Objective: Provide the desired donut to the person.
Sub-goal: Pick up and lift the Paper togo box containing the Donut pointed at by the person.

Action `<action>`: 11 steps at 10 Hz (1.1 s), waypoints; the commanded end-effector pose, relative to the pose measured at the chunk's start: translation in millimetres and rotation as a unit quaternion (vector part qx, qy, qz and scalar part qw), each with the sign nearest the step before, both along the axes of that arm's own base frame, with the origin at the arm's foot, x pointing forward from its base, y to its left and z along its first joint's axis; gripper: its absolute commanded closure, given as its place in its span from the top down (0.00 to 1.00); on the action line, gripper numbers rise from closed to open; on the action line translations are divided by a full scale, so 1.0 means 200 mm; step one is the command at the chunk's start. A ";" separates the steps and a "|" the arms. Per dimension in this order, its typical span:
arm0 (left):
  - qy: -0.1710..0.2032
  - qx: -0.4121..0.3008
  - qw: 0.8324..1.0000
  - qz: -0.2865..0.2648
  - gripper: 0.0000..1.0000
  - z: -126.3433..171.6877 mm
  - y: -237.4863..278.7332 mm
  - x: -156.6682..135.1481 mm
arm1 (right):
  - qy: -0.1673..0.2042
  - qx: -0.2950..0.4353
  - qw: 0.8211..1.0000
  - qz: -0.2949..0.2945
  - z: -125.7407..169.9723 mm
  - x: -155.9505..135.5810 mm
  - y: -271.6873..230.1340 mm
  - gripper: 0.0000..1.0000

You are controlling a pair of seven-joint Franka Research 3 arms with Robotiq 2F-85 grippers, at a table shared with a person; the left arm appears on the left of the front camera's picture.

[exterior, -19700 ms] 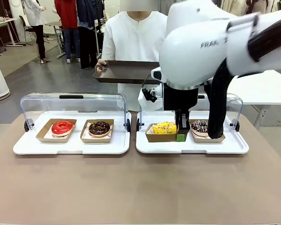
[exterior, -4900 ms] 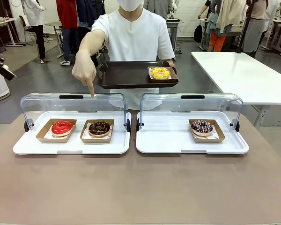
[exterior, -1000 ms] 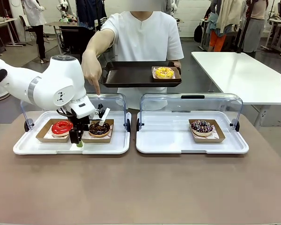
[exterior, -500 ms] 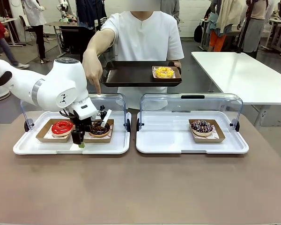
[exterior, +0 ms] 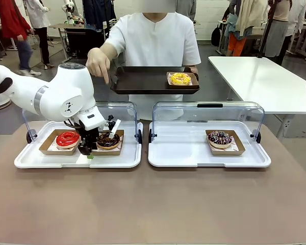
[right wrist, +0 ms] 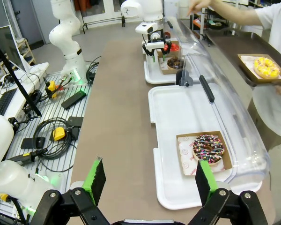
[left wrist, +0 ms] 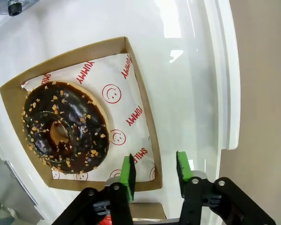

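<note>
A chocolate donut [exterior: 108, 139] [left wrist: 63, 125] with nut bits lies in a cardboard box [left wrist: 141, 105] on the left white tray [exterior: 117, 159]. My left gripper [exterior: 87, 151] [left wrist: 154, 169] is low over that box, open, its green pads [left wrist: 128, 172] on either side of the box's side wall without pressing it. The person [exterior: 155, 38] in white holds a dark tray [exterior: 143, 81] with a yellow donut [exterior: 180, 78] [right wrist: 265, 67] on it; the other hand [exterior: 98, 62] is raised above the left tray's lid. My right gripper [right wrist: 150, 180] hangs open above the table.
A red donut [exterior: 67, 138] sits in its box beside the chocolate one. The right white tray [exterior: 183, 155] [right wrist: 171, 112] holds a sprinkled chocolate donut [exterior: 219, 138] [right wrist: 209, 149]. Both clear lids [exterior: 208, 109] stand open behind the trays. Cables and gear [right wrist: 51, 131] lie beside the table.
The person's pointing hand has lifted up and away from the left lid. My left gripper has come down to the chocolate donut's box.
</note>
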State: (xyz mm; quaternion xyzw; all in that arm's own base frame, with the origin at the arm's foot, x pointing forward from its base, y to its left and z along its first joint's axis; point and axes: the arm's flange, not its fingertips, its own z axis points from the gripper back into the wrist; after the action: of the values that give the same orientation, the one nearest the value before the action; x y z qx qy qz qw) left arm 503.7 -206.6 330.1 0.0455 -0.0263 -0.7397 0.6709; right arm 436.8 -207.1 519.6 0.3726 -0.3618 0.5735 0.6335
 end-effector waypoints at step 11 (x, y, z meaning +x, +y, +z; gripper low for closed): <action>0.022 -0.019 0.999 -0.012 0.00 0.25 0.01 -0.13 | 0.000 0.001 1.000 0.000 0.00 0.00 0.00 1.00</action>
State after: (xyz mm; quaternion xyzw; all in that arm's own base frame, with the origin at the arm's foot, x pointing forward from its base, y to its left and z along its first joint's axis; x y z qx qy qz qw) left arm 493.6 -210.4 354.5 0.0340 -0.0206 -0.7423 0.6689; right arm 436.8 -207.1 519.4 0.3727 -0.3617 0.5735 0.6335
